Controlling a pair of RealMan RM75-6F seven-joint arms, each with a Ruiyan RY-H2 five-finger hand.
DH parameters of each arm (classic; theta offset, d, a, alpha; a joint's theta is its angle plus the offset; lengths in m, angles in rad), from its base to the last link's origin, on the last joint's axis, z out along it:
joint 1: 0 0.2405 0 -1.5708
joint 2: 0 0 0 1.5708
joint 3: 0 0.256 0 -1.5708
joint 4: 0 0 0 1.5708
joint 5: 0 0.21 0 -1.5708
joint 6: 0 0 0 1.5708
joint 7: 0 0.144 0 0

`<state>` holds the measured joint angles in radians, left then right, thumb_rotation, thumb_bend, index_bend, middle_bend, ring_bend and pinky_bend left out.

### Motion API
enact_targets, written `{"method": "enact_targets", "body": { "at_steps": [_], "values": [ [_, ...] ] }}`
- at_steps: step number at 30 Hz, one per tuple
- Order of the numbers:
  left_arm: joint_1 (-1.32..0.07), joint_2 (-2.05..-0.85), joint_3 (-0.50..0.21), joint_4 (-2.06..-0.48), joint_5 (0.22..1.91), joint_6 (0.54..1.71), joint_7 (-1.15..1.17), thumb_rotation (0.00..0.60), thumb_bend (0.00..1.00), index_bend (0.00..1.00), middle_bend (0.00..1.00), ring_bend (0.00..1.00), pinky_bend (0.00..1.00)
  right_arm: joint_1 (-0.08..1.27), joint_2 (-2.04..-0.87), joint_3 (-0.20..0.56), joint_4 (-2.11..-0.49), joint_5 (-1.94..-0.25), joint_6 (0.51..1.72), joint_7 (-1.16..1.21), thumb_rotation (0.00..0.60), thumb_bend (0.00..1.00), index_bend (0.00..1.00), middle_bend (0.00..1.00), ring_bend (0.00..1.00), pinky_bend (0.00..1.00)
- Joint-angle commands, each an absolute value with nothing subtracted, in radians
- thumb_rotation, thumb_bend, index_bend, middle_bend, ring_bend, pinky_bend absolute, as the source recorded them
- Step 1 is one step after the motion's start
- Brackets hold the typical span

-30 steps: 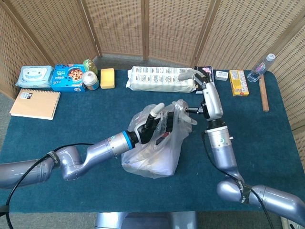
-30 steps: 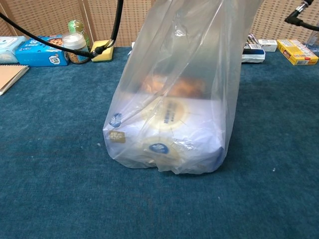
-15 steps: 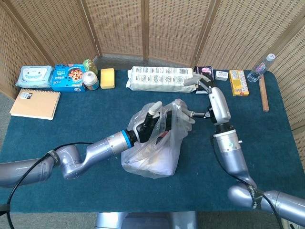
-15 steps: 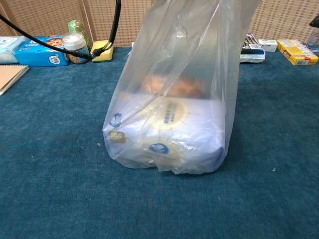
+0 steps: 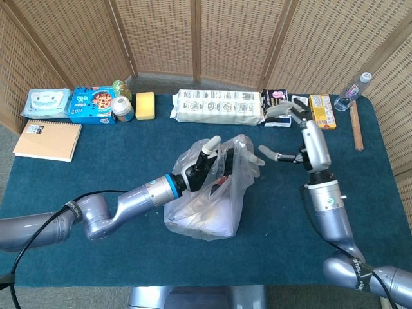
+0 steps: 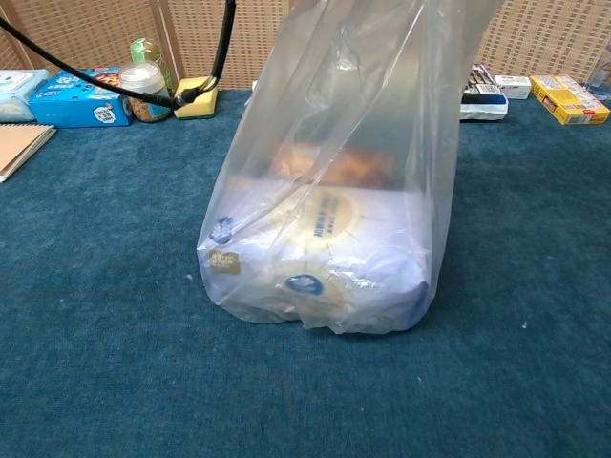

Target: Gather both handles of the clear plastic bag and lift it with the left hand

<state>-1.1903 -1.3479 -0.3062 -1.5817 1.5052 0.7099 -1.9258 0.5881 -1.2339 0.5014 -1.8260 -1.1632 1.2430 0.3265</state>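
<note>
Left hand [image 5: 207, 162] gripping gathered top of clear plastic bag [image 5: 206, 206]; right hand [image 5: 283, 132] spread, empty, apart.

Words on the clear plastic bag [image 6: 334, 191]: I see round blue marks on the box inside it, too blurry for me to read.
Blue box [image 5: 91, 105] far left of the bag: pictures and print, too small for me to read.
Yellow box [image 5: 321, 111] far right of the bag: same, I can't read it.
</note>
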Motion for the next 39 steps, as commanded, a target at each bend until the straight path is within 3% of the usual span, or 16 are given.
{"method": "enact_targets", "body": {
  "at_steps": [1,8,23,39],
  "values": [
    [-1.198,-1.353,-0.31,-1.58,1.496,0.703,-1.919,0.0,0.12,0.32,0.26,0.12,0.17,0.575,-1.228,0.507,-1.821,-1.162,1.268,0.323,0.6,0.2,0.34,0.31,0.17,0.03],
    [-1.225,-1.381,-0.333,-1.574,1.452,0.674,-1.882,0.0,0.12,0.32,0.26,0.12,0.17,0.559,-1.253,0.535,-1.788,-1.152,1.371,0.267,0.6,0.21,0.34,0.31,0.17,0.03],
    [-1.227,-1.461,-0.443,-1.544,1.318,0.607,-1.966,0.0,0.12,0.32,0.26,0.12,0.18,0.547,-1.258,0.54,-1.8,-1.165,1.396,0.274,0.6,0.22,0.34,0.31,0.17,0.03],
    [-1.131,-1.444,-0.527,-1.556,1.363,0.63,-2.198,0.0,0.14,0.32,0.3,0.22,0.3,0.538,-1.262,0.546,-1.791,-1.182,1.411,0.302,0.6,0.22,0.34,0.31,0.18,0.03]
  ]
}}
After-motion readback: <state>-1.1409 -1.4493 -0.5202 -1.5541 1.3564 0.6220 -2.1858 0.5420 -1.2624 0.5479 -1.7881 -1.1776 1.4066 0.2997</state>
